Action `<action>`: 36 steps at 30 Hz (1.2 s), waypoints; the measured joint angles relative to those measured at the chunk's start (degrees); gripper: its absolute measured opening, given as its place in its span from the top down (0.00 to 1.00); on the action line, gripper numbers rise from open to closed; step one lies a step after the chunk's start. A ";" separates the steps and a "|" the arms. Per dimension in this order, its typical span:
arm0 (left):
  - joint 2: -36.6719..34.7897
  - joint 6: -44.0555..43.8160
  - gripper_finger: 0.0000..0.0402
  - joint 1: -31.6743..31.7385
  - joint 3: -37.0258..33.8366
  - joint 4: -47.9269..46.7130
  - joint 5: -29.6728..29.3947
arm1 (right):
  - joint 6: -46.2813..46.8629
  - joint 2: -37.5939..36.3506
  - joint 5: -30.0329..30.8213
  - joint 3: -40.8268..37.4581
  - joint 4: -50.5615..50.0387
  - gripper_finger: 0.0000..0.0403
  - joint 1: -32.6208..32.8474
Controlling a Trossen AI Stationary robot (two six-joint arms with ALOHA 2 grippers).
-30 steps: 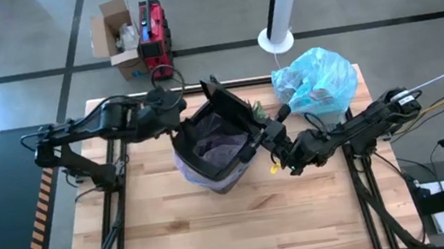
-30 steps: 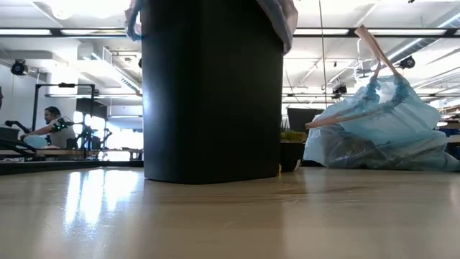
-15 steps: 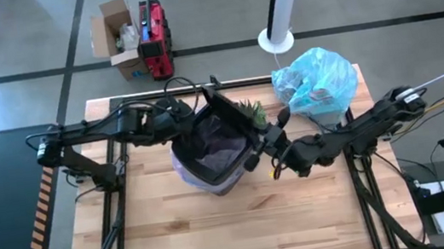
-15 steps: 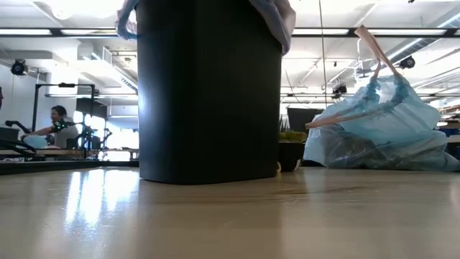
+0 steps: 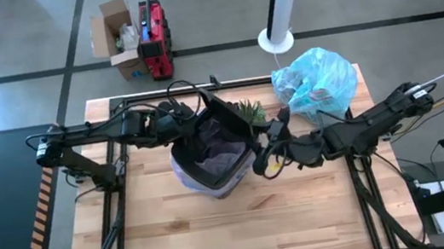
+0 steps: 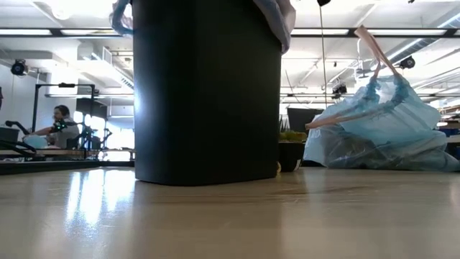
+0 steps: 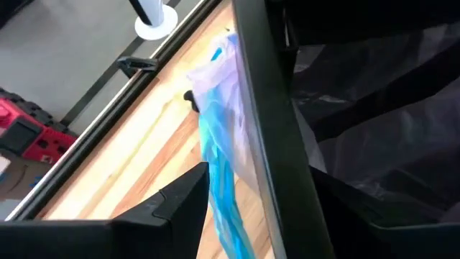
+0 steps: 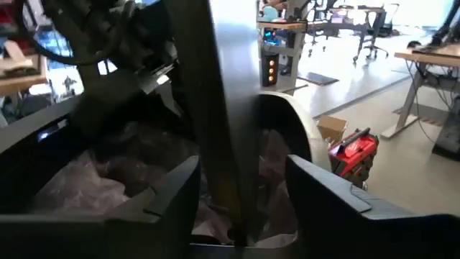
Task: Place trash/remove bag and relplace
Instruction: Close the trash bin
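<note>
The right end effector stands partly open, its two dark fingers set either side of the near wall of the black plastic bin, with gaps showing between fingers and rim, so nothing is clamped. In the high view the right end effector sits at the bin's right edge.

The left end effector is likewise parted, its fingers straddling the bin's far-left rim; whether the pads actually press the rim cannot be told. A fold of pinkish-lilac translucent plastic liner with a light blue strip hangs over the rim just beside one finger. In the high view the left end effector is at the bin's upper-left corner.

The lilac liner fills the inside of the bin. Behind the bin stands a small green potted plant. The light blue-teal translucent plastic bag, bulging and gathered at its top, lies on the wooden desk near its far right corner, apart from the bin.
</note>
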 joint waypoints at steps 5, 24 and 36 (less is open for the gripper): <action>-0.24 -1.32 0.53 -0.09 -2.04 2.46 1.29 | 3.36 1.53 -0.22 -1.63 0.60 0.47 0.00; -3.73 6.12 0.35 -0.15 9.26 3.07 7.60 | -1.72 -10.27 -15.70 0.89 -4.97 0.33 -2.42; -15.39 8.75 0.37 -0.17 17.16 3.56 9.75 | -6.40 -23.17 -17.70 0.77 -8.97 0.31 -2.34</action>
